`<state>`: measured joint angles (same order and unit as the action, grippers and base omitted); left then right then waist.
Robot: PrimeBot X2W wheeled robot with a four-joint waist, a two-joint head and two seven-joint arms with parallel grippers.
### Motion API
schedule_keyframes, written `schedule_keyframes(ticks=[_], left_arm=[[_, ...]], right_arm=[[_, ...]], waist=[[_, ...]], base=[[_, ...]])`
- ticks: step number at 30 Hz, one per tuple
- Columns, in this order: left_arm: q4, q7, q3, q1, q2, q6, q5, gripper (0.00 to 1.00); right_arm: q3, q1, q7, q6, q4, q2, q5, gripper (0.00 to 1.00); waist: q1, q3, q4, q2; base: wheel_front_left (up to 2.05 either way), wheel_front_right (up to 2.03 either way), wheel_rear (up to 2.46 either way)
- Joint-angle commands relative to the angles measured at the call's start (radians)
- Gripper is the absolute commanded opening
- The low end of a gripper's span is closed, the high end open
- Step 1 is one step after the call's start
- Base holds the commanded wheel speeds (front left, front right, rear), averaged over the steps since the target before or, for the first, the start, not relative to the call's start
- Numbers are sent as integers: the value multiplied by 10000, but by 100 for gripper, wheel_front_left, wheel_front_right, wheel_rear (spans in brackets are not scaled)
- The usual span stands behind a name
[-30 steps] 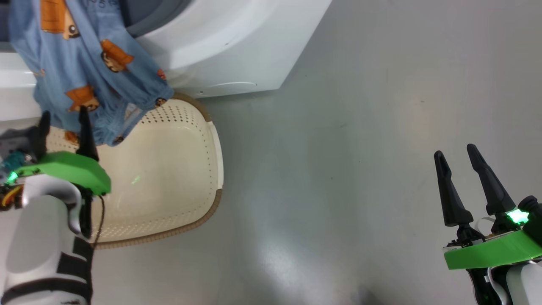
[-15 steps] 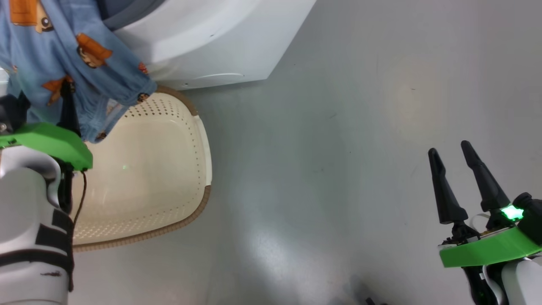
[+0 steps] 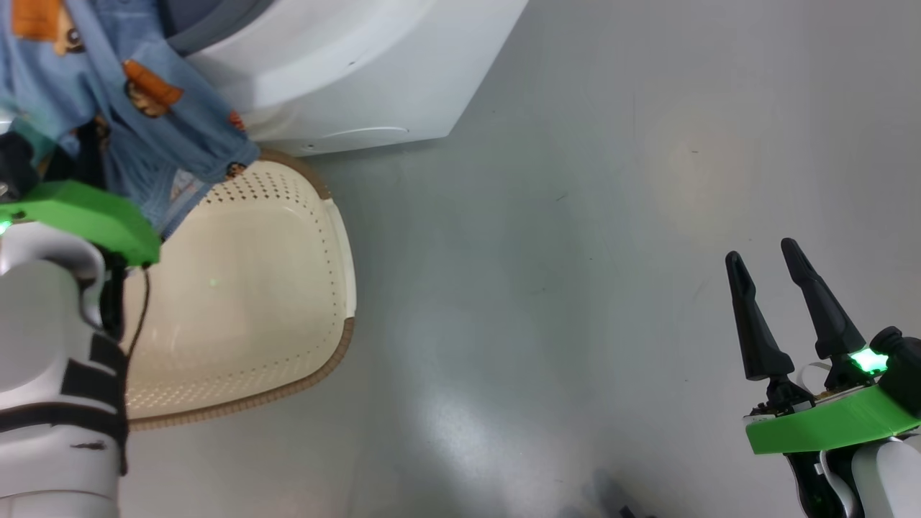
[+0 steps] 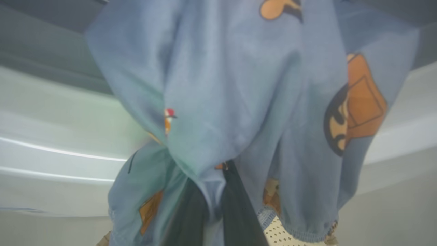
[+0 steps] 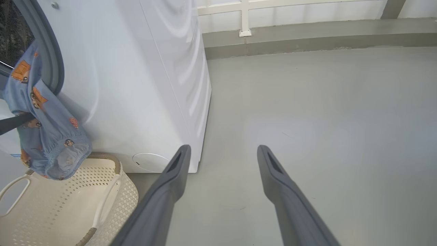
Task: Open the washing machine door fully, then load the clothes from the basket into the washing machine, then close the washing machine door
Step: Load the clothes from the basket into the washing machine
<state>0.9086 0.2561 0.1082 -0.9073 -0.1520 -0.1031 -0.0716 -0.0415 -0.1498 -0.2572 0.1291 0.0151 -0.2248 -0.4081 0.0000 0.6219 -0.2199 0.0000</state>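
Soft, even overhead light fills the room. The grey floor (image 3: 561,237) carries a pale, diffuse sheen left of the right hand (image 3: 761,253), where a green lamp (image 3: 868,361) glows brightly at its base. White glare streaks run down the washing machine (image 5: 136,85). In the left wrist view the clothes (image 4: 239,85) around the left hand (image 4: 211,181) are blurred, out of focus and green-tinted at lower left. A faint green spot lies inside the basket (image 3: 288,237).
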Motion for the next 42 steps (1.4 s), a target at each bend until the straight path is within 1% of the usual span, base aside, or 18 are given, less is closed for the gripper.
schedule_keyframes(ticks=[1,7,9,14,21,24,28,32,35,36,39,42], left_arm=[[-374,57,96,39,-247,-77,-142,0],[-1264,57,-204,322,175,-262,-751,0],[-1624,57,-528,449,282,-269,-1127,0],[-2570,57,-1175,730,189,-273,-2091,0],[-3426,57,-1324,589,-6,-274,-3047,0],[-3351,57,-1430,255,-218,-275,-3050,0],[-2939,57,-1303,-518,-471,-275,-3017,0],[-2287,57,-1106,-1458,-833,-275,-2688,0],[-1931,57,-992,-2190,-1057,-224,-2239,0],[-1931,57,-992,-2190,-1057,-224,-2239,0],[-1901,57,-971,-2829,-1295,8,-1624,0],[-2207,57,-886,-3306,-1480,320,-1038,0]], right_arm=[[-101,110,-46,16,215,-142,-60,100],[-56,116,-46,16,219,-122,-35,100],[-32,142,-46,16,221,-129,-27,100],[38,240,-46,16,231,-143,-11,100],[5,314,-46,16,210,-148,3,100],[-42,332,-46,16,210,-128,4,100],[-170,281,-46,16,191,-110,-29,100],[-269,190,-46,16,149,-20,-79,100],[-324,158,-46,16,107,60,-104,100],[-324,158,-46,16,107,60,-104,100],[-398,100,-46,16,80,133,-126,100],[-477,20,-46,16,87,189,-145,100]], waist=[[0,-45,74,0],[0,-248,319,0],[0,-332,395,0],[0,-526,557,0],[0,-738,661,0],[0,-771,648,0],[0,-763,524,0],[0,-715,293,0],[0,-646,116,0],[0,-646,116,0],[0,-549,-69,0],[0,-423,-232,0]], base=[[0,0,0],[0,0,0],[0,0,0],[0,0,0],[0,0,0],[0,0,0],[0,0,0],[0,0,0],[0,0,0],[0,0,0],[0,0,0],[0,0,0]])
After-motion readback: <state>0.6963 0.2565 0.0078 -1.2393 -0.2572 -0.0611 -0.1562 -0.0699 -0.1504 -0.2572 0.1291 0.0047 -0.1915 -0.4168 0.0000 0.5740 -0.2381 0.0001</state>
